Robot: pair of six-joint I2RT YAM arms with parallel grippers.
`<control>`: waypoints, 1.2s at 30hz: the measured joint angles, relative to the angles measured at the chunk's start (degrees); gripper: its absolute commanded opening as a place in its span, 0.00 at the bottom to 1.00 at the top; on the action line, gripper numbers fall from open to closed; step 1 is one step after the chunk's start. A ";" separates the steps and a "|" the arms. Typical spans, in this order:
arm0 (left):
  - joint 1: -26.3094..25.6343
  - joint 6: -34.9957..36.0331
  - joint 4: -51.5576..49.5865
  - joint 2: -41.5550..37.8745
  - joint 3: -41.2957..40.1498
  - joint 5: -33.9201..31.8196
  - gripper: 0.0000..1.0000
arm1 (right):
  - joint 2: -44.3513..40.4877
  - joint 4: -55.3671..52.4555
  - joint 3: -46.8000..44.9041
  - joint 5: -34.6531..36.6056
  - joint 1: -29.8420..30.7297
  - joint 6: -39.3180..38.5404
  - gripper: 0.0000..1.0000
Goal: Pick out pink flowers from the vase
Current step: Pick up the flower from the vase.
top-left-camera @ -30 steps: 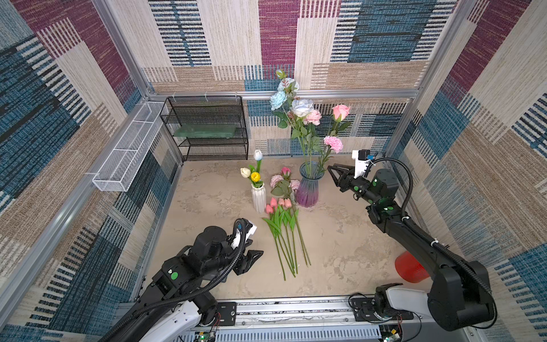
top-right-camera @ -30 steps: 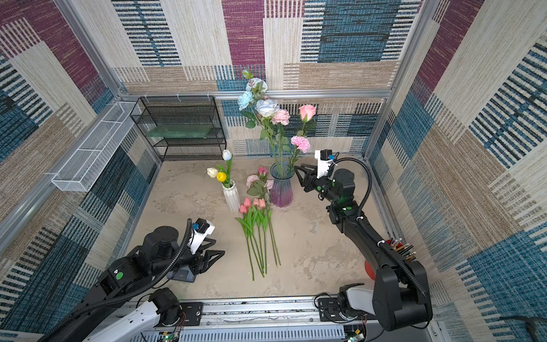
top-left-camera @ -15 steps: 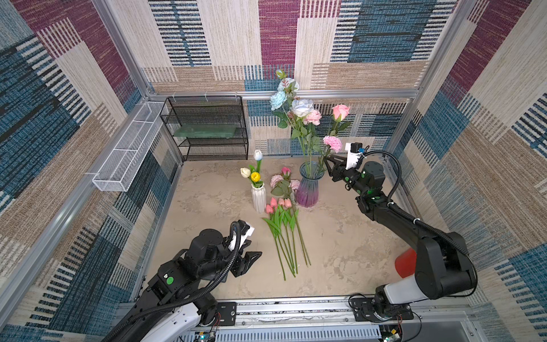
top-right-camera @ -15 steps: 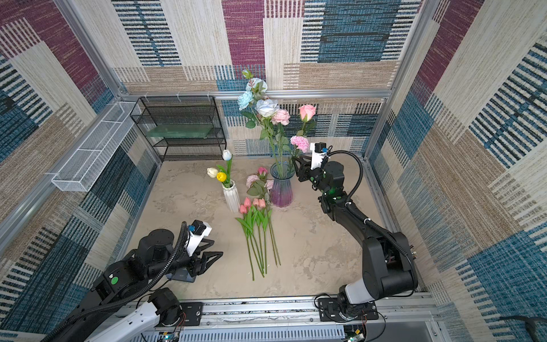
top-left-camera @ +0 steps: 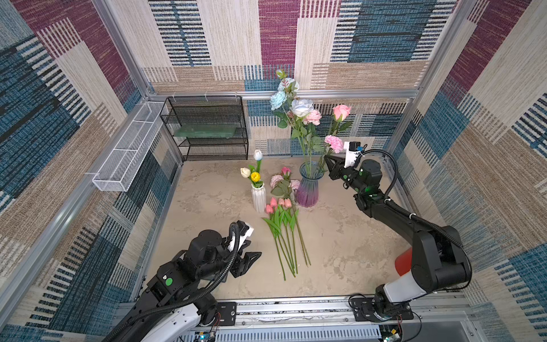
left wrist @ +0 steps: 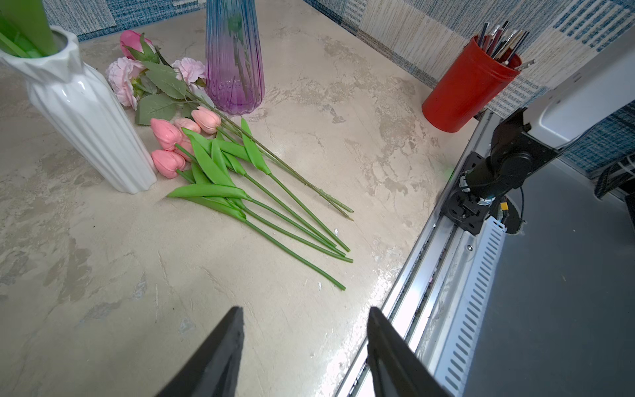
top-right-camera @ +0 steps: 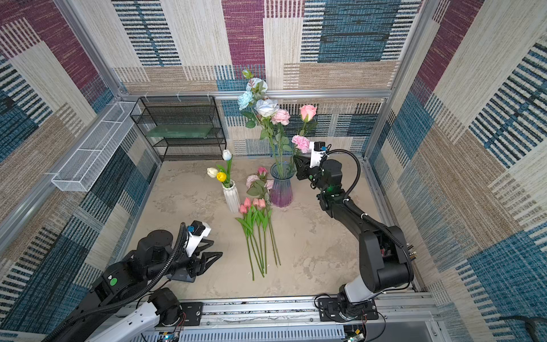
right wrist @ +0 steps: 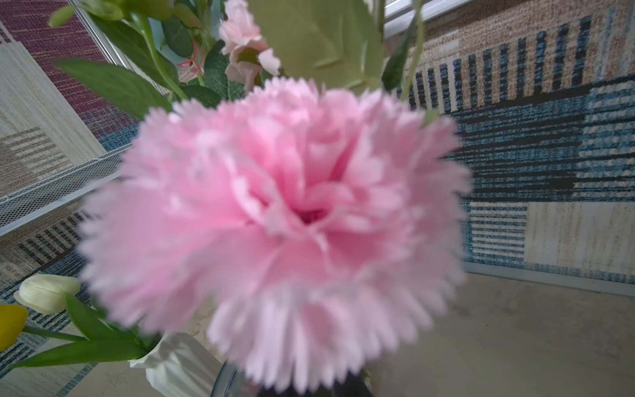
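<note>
In the right wrist view, little beyond a blurred pink carnation [right wrist: 275, 223] across the frame centre, with the fingers behind it fully covered. At lower left there, a cropped corner of the white ribbed vase [right wrist: 175, 367], a white tulip [right wrist: 48, 292] and a yellow tulip [right wrist: 10, 323] cut off by the frame edge.

Only in both top views, the right gripper [top-left-camera: 326, 158] [top-right-camera: 295, 159] itself: right of centre, tips drawn to a single point on the stem just under the pink carnation [top-left-camera: 333, 143], above the rim of the purple glass vase [top-left-camera: 308, 189]. Pinching that stem, by the look of it; the contact itself too small to see sharply. Standing in that vase, upper centre: a pink rose [top-left-camera: 341, 112] and a pink peony [top-left-camera: 313, 117] among pale blue and white roses.

On the table [top-left-camera: 340, 242], frame centre: pink tulips [top-left-camera: 278, 204] and larger pink blooms [top-left-camera: 276, 180] lying flat, heads between the two vases, stems toward the frame bottom. Crisper in the left wrist view, upper left [left wrist: 171, 137].

At that view's bottom edge, the left gripper [left wrist: 304, 343]: fingers spread wide over bare table, gripping nothing, only the tips in frame. At its upper right, a red cup [left wrist: 467, 92] of brushes; in a top view, just a red sliver [top-left-camera: 402, 262] behind the right arm.
</note>
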 measured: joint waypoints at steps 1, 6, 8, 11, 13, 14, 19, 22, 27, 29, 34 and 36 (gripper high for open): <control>0.00 0.00 0.00 0.00 0.00 0.00 0.59 | -0.46 0.00 0.00 -0.33 0.02 0.00 0.14; 0.00 0.00 0.02 -0.33 -0.11 0.00 0.59 | -3.13 -0.42 0.09 -0.50 0.33 -0.26 0.09; 0.00 0.02 -0.02 -0.68 -0.20 0.00 0.59 | -3.98 -1.07 0.28 -0.52 0.39 -0.37 0.07; 0.00 0.02 0.00 -0.87 -0.22 0.00 0.59 | -5.55 -2.40 1.16 -0.52 0.55 -0.94 0.06; 0.00 0.02 0.02 -1.18 -0.22 -0.02 0.59 | -6.84 -3.30 1.99 -0.52 0.61 -1.64 0.06; 0.00 0.02 0.02 -1.29 -0.22 -0.02 0.59 | -7.54 -3.96 2.51 -0.52 0.66 -2.03 0.06; 0.00 0.04 0.13 -2.01 -0.17 -0.09 0.61 | -11.52 -8.02 6.32 -0.35 1.84 -4.98 0.05; 0.00 0.11 0.20 -2.10 1.01 -0.07 0.62 | -14.16 -10.88 9.03 -0.15 3.15 -7.19 0.04; 0.00 1.25 1.90 0.31 5.40 -0.04 0.63 | -18.86 -13.90 11.61 0.66 6.01 -10.45 0.04; 0.02 2.05 3.10 2.45 7.45 -0.04 0.63 | -20.87 -14.51 11.80 0.66 7.72 -11.76 0.04; 0.02 4.46 5.33 7.69 12.22 0.07 0.63 | -24.79 -15.69 11.82 0.59 12.31 -13.84 0.05; 0.02 5.53 6.95 9.01 13.33 0.57 0.63 | -26.01 -16.06 11.76 0.59 14.08 -13.97 0.05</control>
